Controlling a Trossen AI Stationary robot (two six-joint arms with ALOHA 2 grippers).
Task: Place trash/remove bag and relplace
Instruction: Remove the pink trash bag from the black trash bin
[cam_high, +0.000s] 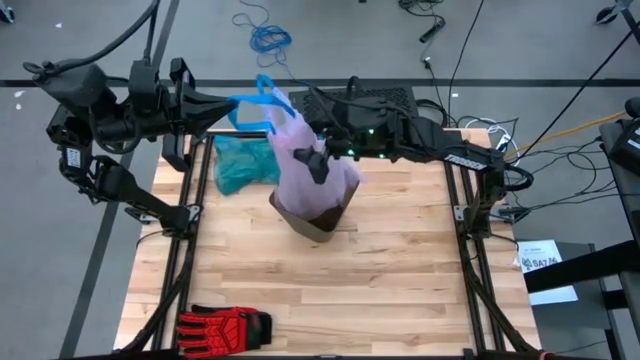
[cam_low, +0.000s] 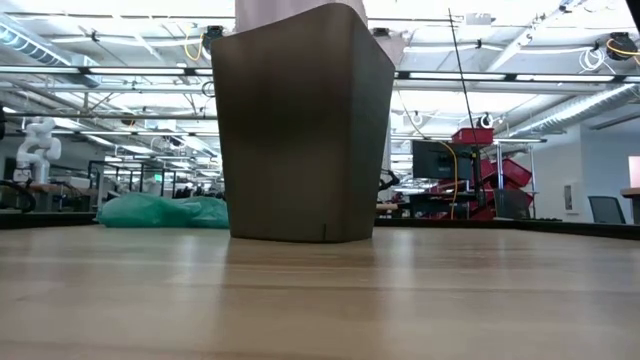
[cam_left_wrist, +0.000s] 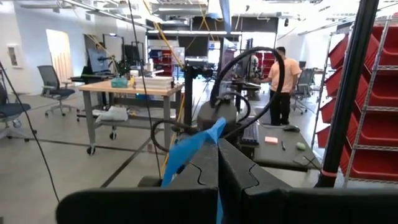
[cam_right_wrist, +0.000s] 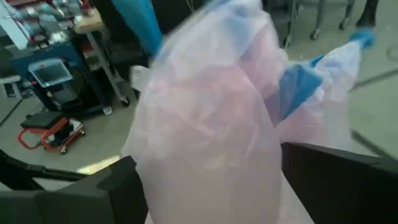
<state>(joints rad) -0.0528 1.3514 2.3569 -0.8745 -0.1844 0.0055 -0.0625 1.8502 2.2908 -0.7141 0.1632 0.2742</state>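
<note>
The pale pink bag (cam_high: 298, 150) stands drawn up out of the brown bin (cam_high: 318, 222), its lower end still inside the bin (cam_low: 300, 120). My left gripper (cam_high: 236, 100) is at the table's far left, above the table, shut on the bag's blue drawstring (cam_high: 262, 95). My right gripper (cam_high: 318, 160) is open at the bag's right side. In the right wrist view the bag (cam_right_wrist: 205, 93) bulges between its spread fingers (cam_right_wrist: 208, 158). My left gripper pinches the blue drawstring (cam_left_wrist: 189, 152) between its two shut fingers, coming level from the table's left. The strap runs out from the fingertips toward the bag, which hangs from it with its lower end in the bin. My right gripper: I cannot tell whether its fingers (cam_right_wrist: 118, 180) touch the bag between them.
A teal-green plastic bag (cam_high: 240, 165) lies on the table left of the bin, also seen in the low view (cam_low: 165, 210). A red and black glove (cam_high: 225, 325) lies near the front left edge. The table's right half is bare wood (cam_high: 400, 260).
</note>
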